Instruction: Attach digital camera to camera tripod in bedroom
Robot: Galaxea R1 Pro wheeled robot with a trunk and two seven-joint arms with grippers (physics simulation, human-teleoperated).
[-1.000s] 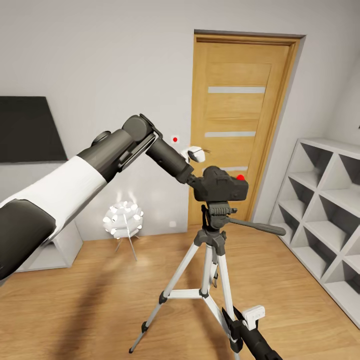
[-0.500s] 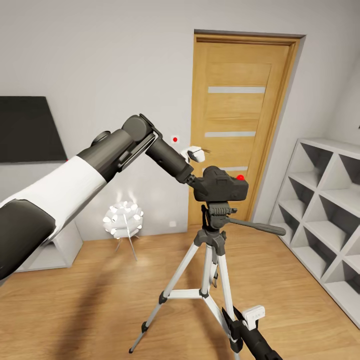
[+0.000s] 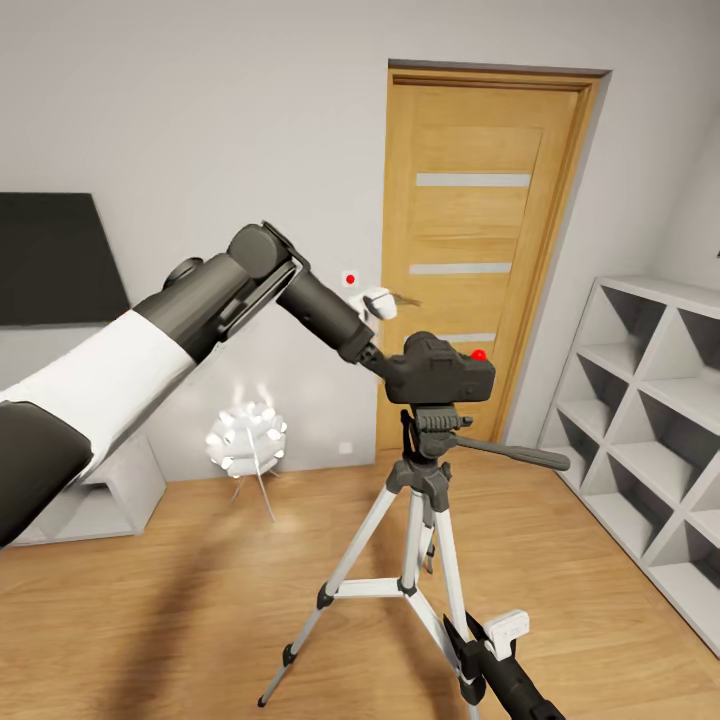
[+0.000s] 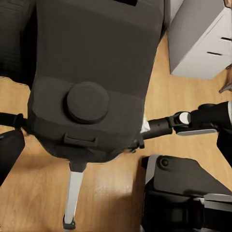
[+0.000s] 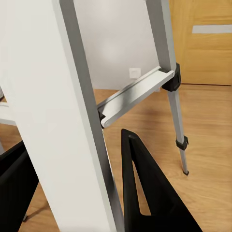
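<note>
A wooden door [image 3: 480,250] with three pale horizontal strips stands shut in the white-grey wall [image 3: 200,120], and a small white socket plate [image 3: 345,447] sits low on that wall just beside the door frame. A white flower-shaped lamp [image 3: 246,437] on thin legs glows on the light plank floor [image 3: 180,600], near a low white cabinet [image 3: 90,500] under a dark panel [image 3: 55,258]. Grey cube shelving [image 3: 650,440] lines the right-hand wall.

Left hand [image 3: 388,368] at left side of digital camera [image 3: 440,370]
</note>
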